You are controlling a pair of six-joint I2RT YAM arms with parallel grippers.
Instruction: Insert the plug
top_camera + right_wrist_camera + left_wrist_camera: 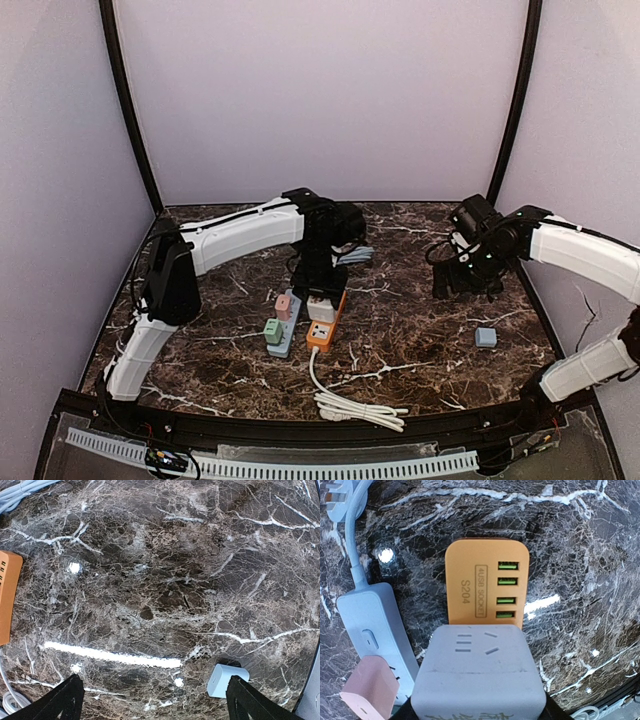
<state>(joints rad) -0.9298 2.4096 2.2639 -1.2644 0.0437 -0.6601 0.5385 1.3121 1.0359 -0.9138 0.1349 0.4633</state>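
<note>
At orange strip (470, 575), left gripper (320, 284) grips grey plug (477, 675).

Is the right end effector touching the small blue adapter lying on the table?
Apart. The top view shows bare table between the right end effector and the small blue adapter.

1. The left claw (320, 288) sits on a white cube adapter (321, 308) atop an orange plastic power strip (320, 338).
2. Just beside lies a pale blue power strip (280, 349) carrying a pink plug (284, 306) and a green plug (272, 330).
3. A small blue-grey cube (485, 337) rests apart on the dark marble worktop (420, 355).
</note>
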